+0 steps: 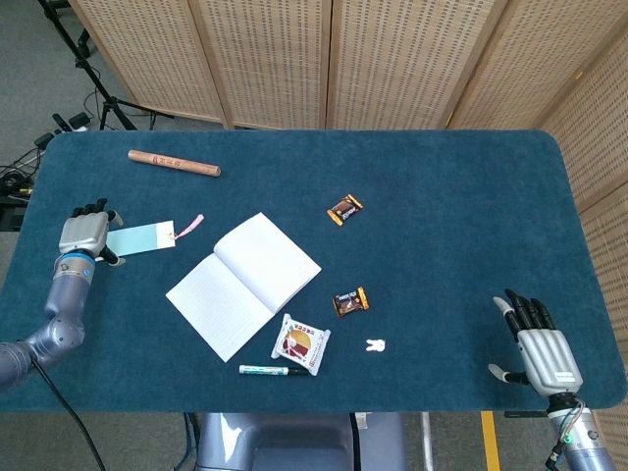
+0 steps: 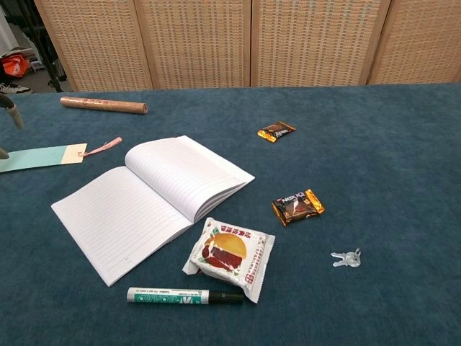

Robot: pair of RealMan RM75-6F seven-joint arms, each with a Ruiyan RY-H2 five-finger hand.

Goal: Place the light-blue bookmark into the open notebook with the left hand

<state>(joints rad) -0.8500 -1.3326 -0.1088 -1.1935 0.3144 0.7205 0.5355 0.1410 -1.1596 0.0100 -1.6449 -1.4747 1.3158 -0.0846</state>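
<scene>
Bookmark (image 1: pixel 139 237) lies flat under left hand (image 1: pixel 84 234).

Flat light-blue paper bookmark (image 2: pixel 39 157): nine-o'clock end cut off by chest view's edge; there, left hand (image 1: pixel 84 234) shows only fingertips.

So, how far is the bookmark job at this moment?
Nothing is finished: the light-blue bookmark lies flat on the table beside the open notebook, whose pages are bare. In hand: the left hand is at the bookmark's outer end; a grip cannot be confirmed. Left: lift it, carry it over, lay it on the pages.
</scene>
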